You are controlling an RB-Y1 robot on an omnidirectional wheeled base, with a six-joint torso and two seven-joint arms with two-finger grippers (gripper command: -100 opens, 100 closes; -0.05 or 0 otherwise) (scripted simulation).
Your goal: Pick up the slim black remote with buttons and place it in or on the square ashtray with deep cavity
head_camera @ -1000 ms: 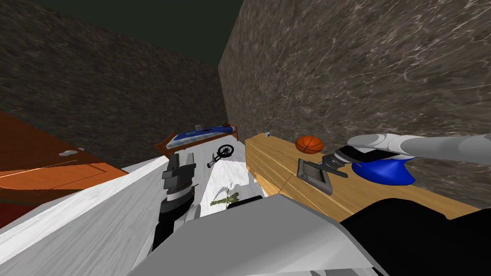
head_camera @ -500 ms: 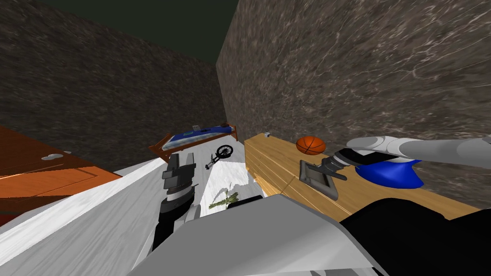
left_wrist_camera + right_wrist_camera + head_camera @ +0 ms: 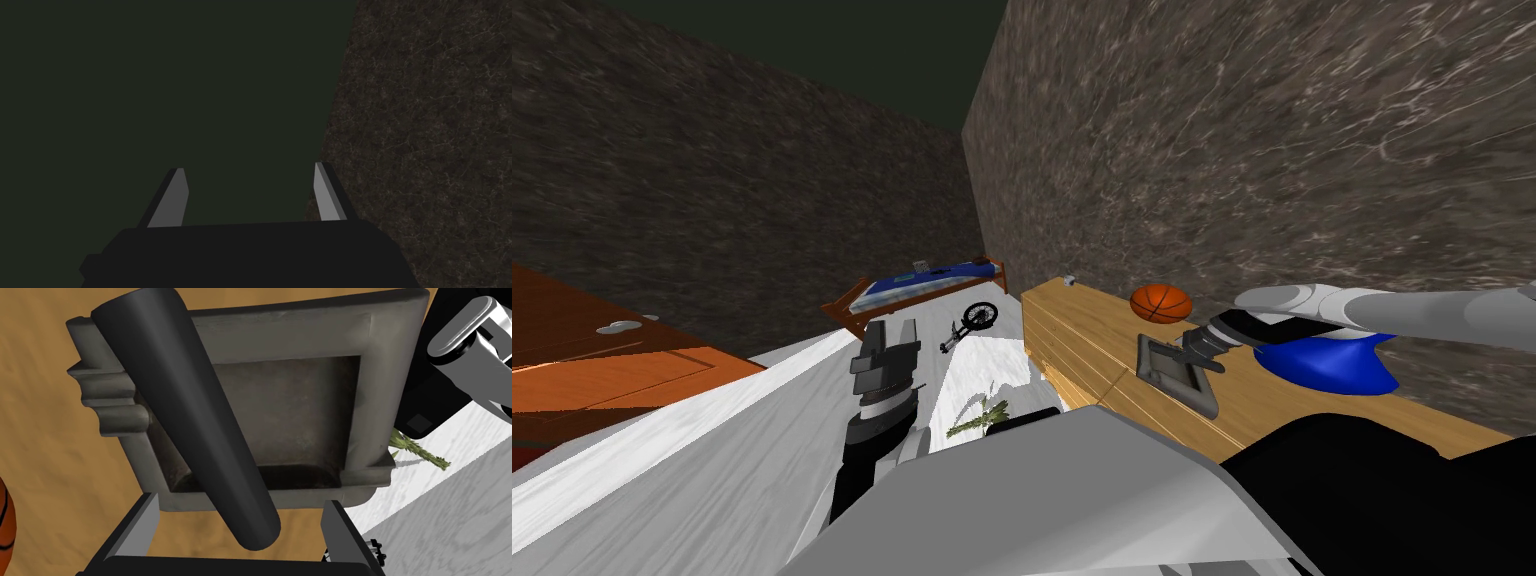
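Note:
The slim black remote [image 3: 185,413] is in the air, slanted above the square grey ashtray [image 3: 300,333]. One end of the remote is over the far rim; the other juts past the near rim. My right gripper [image 3: 242,513] is open just above it, a finger on each side of the remote's near end, neither touching it. In the head view the ashtray [image 3: 1174,375] sits on the wooden dresser top [image 3: 1272,410] with the right gripper [image 3: 1202,350] over its far edge. My left gripper [image 3: 887,345] is raised over the floor, and the left wrist view shows that left gripper [image 3: 248,197] open and empty.
A basketball [image 3: 1160,302] and a blue object [image 3: 1327,362] rest on the dresser against the stone wall. On the white floor lie a green sprig [image 3: 980,418] and a small bicycle [image 3: 972,322]. A bed [image 3: 922,285] stands at the far wall, and orange furniture [image 3: 592,350] stands on the left.
My right gripper's fingers have spread apart and let go of the remote, which is now in the air above the ashtray. The left arm has stayed still.

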